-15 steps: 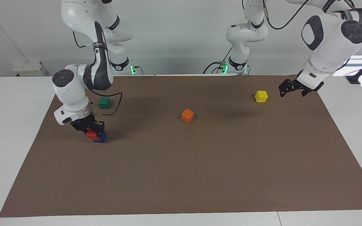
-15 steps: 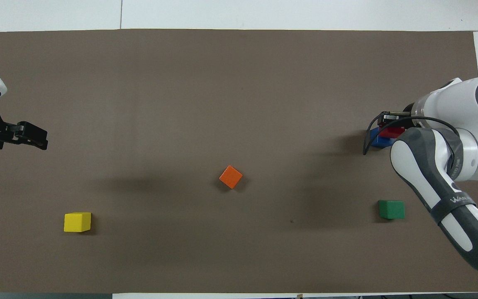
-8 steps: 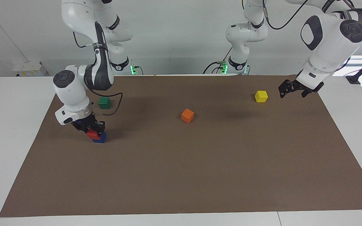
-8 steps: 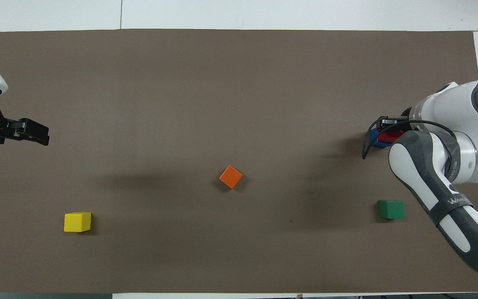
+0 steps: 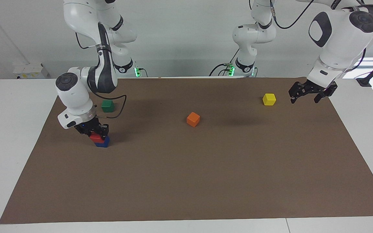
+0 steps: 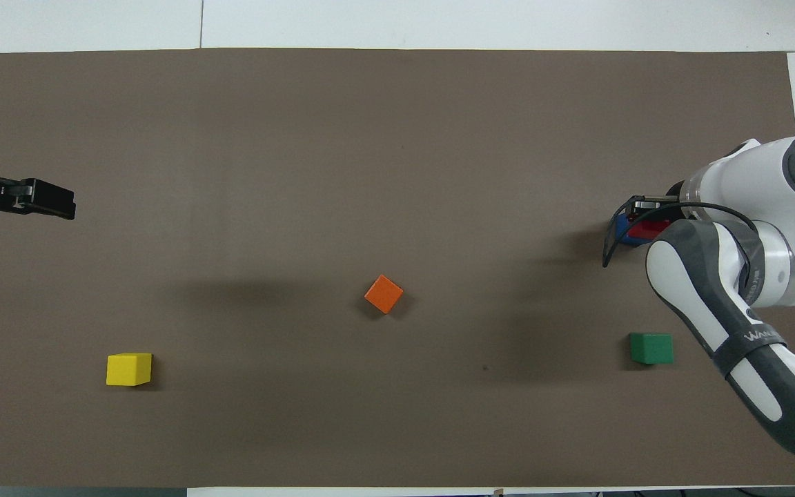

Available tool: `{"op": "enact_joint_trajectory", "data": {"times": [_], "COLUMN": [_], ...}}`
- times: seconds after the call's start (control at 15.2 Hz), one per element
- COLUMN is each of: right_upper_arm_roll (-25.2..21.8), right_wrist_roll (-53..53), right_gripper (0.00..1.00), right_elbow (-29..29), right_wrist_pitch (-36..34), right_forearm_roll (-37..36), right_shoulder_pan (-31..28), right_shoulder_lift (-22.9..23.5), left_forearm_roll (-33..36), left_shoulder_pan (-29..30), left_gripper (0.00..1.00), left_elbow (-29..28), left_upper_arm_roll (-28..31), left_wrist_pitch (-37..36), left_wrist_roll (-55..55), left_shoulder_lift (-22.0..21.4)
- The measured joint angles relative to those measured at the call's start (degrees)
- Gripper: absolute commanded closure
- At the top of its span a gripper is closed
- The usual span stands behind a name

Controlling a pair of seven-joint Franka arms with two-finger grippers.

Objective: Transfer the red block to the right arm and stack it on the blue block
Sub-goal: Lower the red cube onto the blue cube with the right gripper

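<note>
Brown matte mat (image 5: 206,181) covering a white desk (image 5: 11,129), with two white jointed arms.
Right end effector (image 5: 93,132) is clamped on the red block (image 5: 96,138), a small glossy cube resting on the equally sized glossy blue block (image 5: 103,143), toward the right arm's end. Farther along lie a dark green cube (image 5: 107,105), an orange cube (image 5: 193,119) and a yellow cube (image 5: 269,99). Left end effector (image 5: 304,97), fingers apart, hangs beside the yellow cube.

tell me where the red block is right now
The red block sits on the blue block at the right arm's end of the table, gripped by the right claw, with the green block nearer the robots.
</note>
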Motion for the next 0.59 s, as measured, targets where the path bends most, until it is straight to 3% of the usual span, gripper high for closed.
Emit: {"op": "enact_joint_trajectory", "data": {"times": [0.33,0.46,0.59], "right_upper_arm_roll": [0.0,-0.1,-0.1], "right_wrist_roll": [0.0,0.0,0.0], "right_gripper": [0.98,0.86,0.80], "right_elbow": [-0.1,-0.2,-0.2], "right_wrist_pitch": [0.0,0.0,0.0], "right_forearm_roll": [0.0,0.0,0.0], "right_shoulder_pan": [-0.1,-0.3,-0.4], "right_shoulder_lift": [-0.1,-0.1,-0.1], "left_forearm_roll": [0.0,0.0,0.0], "left_shoulder_pan": [0.0,0.0,0.0], "left_gripper": [0.00,0.00,0.00], "left_elbow": [1.3,1.3,1.3], "left_upper_arm_roll": [-1.7,-2.2,-2.4], "left_wrist_pitch": [0.0,0.0,0.0], "left_wrist_roll": [0.0,0.0,0.0], "left_shoulder_lift": [0.0,0.0,0.0]}}
